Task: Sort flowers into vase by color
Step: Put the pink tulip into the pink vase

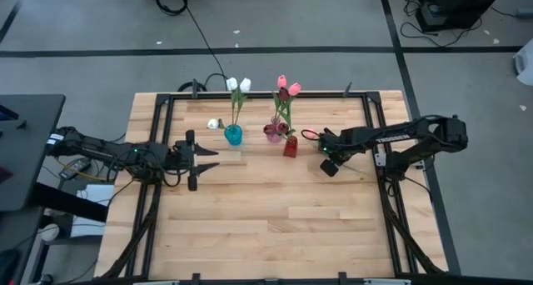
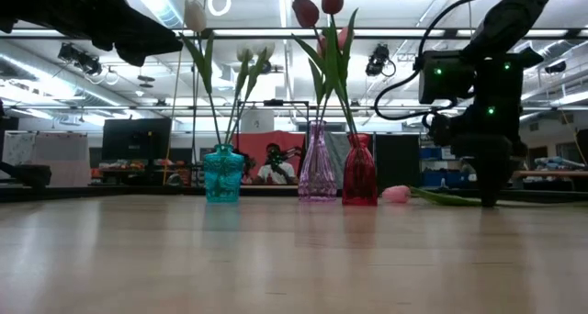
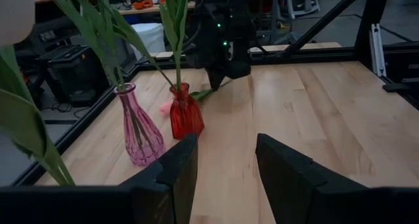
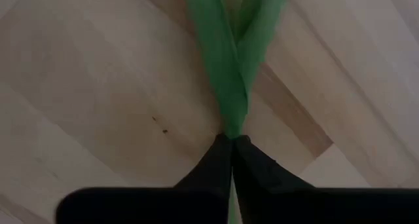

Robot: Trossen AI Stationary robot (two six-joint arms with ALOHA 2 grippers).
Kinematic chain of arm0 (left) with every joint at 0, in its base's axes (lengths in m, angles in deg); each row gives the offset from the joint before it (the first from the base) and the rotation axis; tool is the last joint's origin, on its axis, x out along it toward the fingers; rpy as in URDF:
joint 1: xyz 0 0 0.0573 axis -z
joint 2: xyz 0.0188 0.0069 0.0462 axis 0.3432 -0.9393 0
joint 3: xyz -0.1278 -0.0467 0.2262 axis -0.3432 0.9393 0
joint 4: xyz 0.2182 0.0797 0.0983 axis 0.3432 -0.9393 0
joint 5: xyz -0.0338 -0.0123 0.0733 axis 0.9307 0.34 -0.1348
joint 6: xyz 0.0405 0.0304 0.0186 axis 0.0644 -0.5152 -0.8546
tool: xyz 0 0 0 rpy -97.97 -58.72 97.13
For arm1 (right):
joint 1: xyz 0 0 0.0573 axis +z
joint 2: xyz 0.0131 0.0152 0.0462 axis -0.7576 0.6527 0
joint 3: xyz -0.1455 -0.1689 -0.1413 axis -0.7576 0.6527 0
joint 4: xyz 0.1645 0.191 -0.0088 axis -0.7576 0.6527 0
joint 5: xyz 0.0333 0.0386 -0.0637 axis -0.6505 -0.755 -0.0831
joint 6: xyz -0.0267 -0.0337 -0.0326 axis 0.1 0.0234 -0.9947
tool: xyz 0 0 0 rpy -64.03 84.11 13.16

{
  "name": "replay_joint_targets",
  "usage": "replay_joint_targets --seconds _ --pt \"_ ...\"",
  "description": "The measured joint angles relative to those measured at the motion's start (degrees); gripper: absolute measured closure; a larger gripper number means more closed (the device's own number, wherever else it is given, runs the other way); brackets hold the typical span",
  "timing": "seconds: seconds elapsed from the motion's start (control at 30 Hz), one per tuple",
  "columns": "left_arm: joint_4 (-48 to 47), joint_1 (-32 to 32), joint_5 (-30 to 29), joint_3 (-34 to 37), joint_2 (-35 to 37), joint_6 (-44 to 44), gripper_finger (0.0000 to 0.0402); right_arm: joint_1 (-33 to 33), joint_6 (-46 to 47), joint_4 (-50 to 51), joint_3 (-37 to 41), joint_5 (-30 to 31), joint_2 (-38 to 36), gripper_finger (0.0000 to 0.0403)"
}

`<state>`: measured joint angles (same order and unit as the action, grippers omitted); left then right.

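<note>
On the right side of the tabletop point(image 1: 266, 218), the right hand point(image 4: 230, 152) was down at the wood, its two dark fingers pinched together on the green stem and leaves of a pink tulip point(image 2: 397, 194) that lay flat on the boards. That flower's pink head rested just beside the red vase point(image 1: 290, 146), with its stem running away toward the right hand.

Three vases stood in a row near the back edge. A teal vase point(image 1: 233, 135) held white tulips point(image 1: 238, 85), standing upright. Next came a pink vase point(image 1: 273, 133) with a pink tulip in it point(image 1: 294, 89), then the red vase, carrying dark red tulips point(image 2: 319, 4). One white flower head point(image 1: 213, 123) leaned out from the teal vase, high above the wood.

Over on the left, the left hand point(image 3: 226, 162) hovered above the wood near the teal vase, fingers partly open and holding nothing, pointing across toward the vases.
</note>
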<state>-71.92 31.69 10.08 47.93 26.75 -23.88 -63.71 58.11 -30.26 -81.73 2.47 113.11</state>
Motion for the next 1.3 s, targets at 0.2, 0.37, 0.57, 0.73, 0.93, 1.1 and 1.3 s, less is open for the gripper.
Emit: replay_joint_targets --seconds 0.2,0.37,0.57,0.73,0.93,1.1,1.3 --pt "0.0 0.0 6.3 0.0 1.1 0.1 0.0241 -0.3 -0.1 1.4 -0.3 2.0 -1.5 0.0396" --pt "0.3 0.0 8.3 0.0 2.7 0.2 0.0241 -3.5 -2.4 -1.9 -0.8 9.0 -8.5 0.0399" --pt "-0.1 0.0 8.3 0.0 2.3 0.2 0.0241 -8.9 -10.9 -16.2 -0.7 13.8 -15.4 0.0400" --pt "-1.7 0.0 6.8 0.0 2.3 0.8 0.0241 -12.7 -18.3 -40.2 1.3 5.8 -17.7 0.0401" --pt "-1.8 0.0 6.6 0.0 2.3 0.9 0.0241 -20.7 -17.1 -69.4 7.0 -5.5 -14.0 0.0402" --pt "-1.9 0.0 6.0 0.0 2.3 -0.4 0.0241 -24.6 -11.5 -88.5 8.4 -11.0 -6.0 0.0402" --pt "-1.8 0.0 1.4 0.0 2.3 -1.6 0.0241 -28.1 -7.1 -102.6 6.4 -17.0 3.4 0.0402"
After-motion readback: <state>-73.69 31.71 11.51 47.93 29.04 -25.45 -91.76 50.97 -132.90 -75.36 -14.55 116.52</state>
